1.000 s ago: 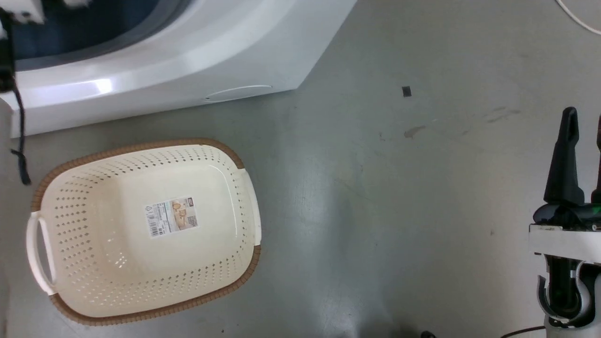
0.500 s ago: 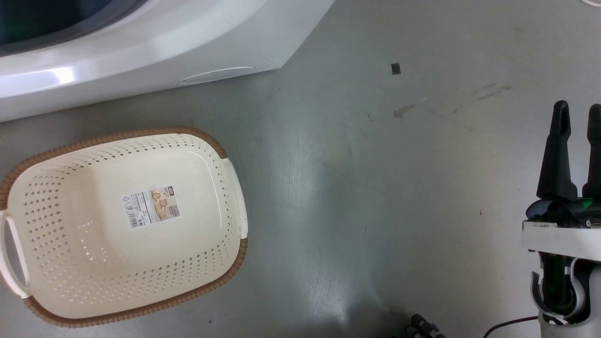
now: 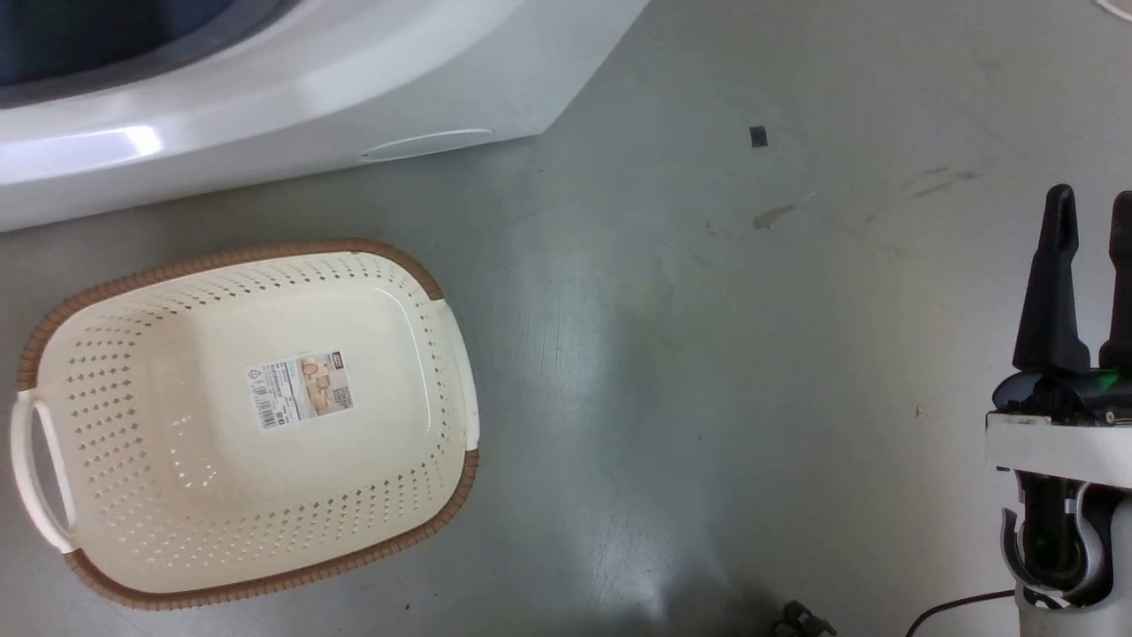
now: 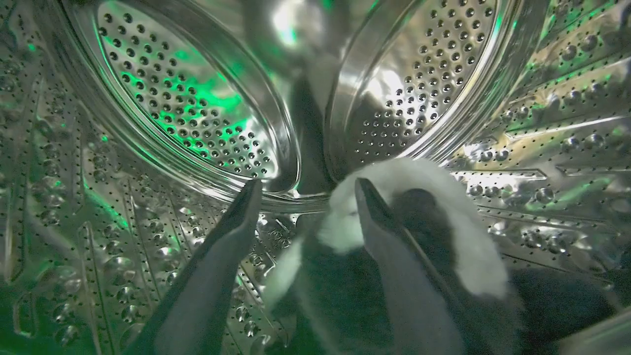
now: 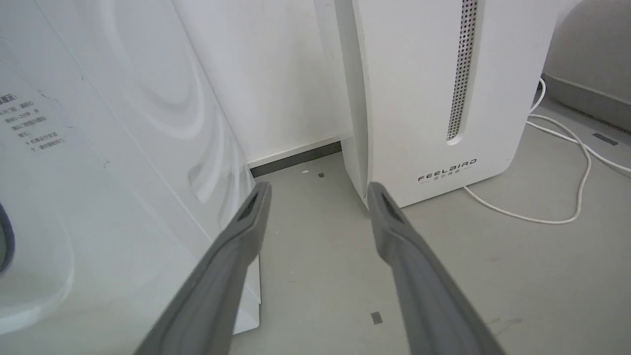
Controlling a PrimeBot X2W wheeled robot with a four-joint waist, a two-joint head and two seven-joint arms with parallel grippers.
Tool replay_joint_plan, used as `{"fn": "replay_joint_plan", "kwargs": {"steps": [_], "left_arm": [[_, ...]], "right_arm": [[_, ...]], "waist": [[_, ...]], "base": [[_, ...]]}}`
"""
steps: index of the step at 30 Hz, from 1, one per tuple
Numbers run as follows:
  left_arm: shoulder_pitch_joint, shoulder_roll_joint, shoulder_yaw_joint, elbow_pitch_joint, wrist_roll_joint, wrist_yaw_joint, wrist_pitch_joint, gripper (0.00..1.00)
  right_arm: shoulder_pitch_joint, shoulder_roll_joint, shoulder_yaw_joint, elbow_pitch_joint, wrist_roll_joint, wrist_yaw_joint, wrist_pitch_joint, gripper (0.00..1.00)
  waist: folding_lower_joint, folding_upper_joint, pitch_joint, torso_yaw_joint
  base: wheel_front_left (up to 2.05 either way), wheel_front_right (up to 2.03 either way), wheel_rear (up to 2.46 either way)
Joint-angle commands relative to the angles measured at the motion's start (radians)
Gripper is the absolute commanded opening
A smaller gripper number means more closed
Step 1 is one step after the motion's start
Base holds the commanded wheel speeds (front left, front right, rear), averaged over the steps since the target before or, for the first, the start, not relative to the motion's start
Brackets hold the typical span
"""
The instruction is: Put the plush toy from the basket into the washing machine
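Note:
In the left wrist view the plush toy [image 4: 468, 236], white fur with black limbs, lies on the floor of the shiny perforated steel drum [image 4: 197, 108]. My left gripper [image 4: 308, 183] is inside the drum, open, holding nothing; its right finger [image 4: 394, 256] crosses in front of the toy. In the head view the cream basket [image 3: 115, 425] sits on the floor at the lower left with nothing but its label sticker [image 3: 301, 389] inside. The washing machine [image 3: 309, 97] fills the top left. My right gripper [image 3: 1092, 199] [image 5: 319, 187] is open and bare at the right edge.
Grey floor [image 3: 707, 354] spreads between the basket and my right arm, with a small dark tape square [image 3: 758, 136]. In the right wrist view the white FEELBIRD appliance [image 5: 443, 98] stands ahead, a white cable [image 5: 567, 148] loops to its right, and the washer's side panel [image 5: 98, 148] is on the left.
The head camera has shifted, so the whole picture slid. The dark cable and arm part at the left edge one second ago have left the head view. My right gripper's second finger came further into view.

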Motion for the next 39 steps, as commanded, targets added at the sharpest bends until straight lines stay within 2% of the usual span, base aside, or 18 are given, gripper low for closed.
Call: {"fn": "replay_joint_plan", "kwargs": {"steps": [1,12,24,39], "left_arm": [[0.006,-0.006,0.002,0.006,-0.009,-0.001,-0.005,1.00],[0.158,-0.050,0.039,-0.020,-0.065,-0.019,-0.005,1.00],[0.373,-0.105,0.091,-0.147,-0.078,-0.035,-0.005,1.00],[0.679,-0.196,0.175,-0.363,-0.036,-0.035,-0.005,1.00]], "right_arm": [[-0.014,-0.001,0.000,0.002,-0.009,-0.001,-0.005,1.00],[0.008,-0.001,0.007,0.014,-0.027,-0.001,-0.005,1.00],[0.053,-0.001,0.010,0.020,-0.060,-0.001,-0.005,1.00],[0.133,-0.001,0.028,0.028,-0.094,-0.001,-0.005,1.00]], "waist": [[0.0000,0.0000,-0.010,0.005],[0.0000,0.0000,-0.115,0.037],[0.0000,0.0000,-0.240,0.081],[0.0000,0.0000,-0.420,0.143]], "base": [[0.00,0.00,0.00],[0.00,0.00,0.00],[0.00,0.00,0.00],[0.00,0.00,0.00]]}}
